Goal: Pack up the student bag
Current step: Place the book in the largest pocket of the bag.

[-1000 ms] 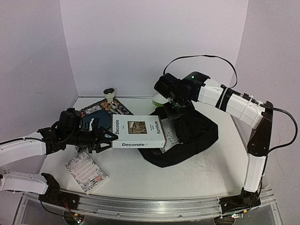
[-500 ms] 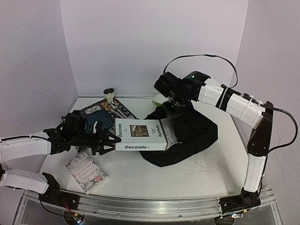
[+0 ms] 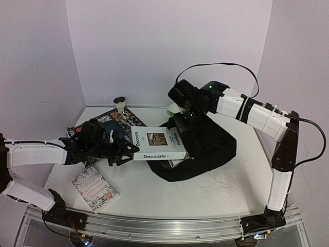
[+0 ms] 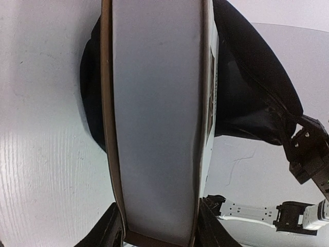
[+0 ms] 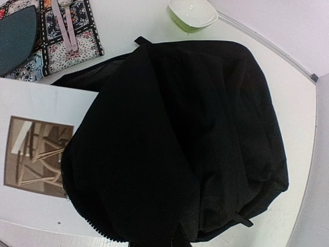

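The left gripper [image 3: 127, 150] grasps the white book [image 3: 157, 144] — its far end under the student bag [image 3: 213, 146] flap, which the right gripper [image 3: 184, 122] pinches.

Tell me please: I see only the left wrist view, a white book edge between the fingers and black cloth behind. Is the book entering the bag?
Observer: Yes. In the right wrist view, the lifted fabric of the student bag covers one end of the white book.
Operator: What lifts the fabric?
Observer: The right hand, shut on the bag's upper edge.
Operator: Is another book outside?
Observer: A small patterned book lies on the table near the left arm's base.
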Available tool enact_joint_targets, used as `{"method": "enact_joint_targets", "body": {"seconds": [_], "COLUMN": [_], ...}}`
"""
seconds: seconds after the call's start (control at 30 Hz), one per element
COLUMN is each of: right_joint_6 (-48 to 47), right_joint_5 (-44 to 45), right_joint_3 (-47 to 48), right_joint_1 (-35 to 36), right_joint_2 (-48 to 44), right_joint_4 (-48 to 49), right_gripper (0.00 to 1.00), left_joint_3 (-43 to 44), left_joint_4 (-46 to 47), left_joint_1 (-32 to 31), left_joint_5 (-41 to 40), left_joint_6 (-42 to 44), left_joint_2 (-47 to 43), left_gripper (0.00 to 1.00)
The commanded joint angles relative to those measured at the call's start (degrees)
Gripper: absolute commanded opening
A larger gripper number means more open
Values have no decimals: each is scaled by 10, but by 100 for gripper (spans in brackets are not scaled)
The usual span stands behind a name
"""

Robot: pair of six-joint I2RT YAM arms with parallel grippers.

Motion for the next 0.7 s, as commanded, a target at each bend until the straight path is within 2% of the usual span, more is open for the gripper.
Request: {"method": "enact_joint_targets", "body": {"seconds": [0.0,0.23,0.47,0.67], "right_joint_6": [-5,-14,-14,-15], "right_joint_5": [-51,-111,-103,-123], "right_joint_3": [-20,-70,-119,-119], "right_joint_1": [2,2,2,2], "right_joint_2": [-57,-94,-136,-140], "right_joint_4": [47,78,88,97], "right_gripper": [0,0,0,0], "left_joint_3": [77,121,118,130], "left_joint_4": [58,60,10,13], "left_joint_1": [-19,-23,-12,-13], "left_joint_5": [-37,-76,-155,-133], "left_joint_6": [13,39,67,58], "left_joint_2": [47,84,48,77], "left_gripper": [29,28,28,28]}}
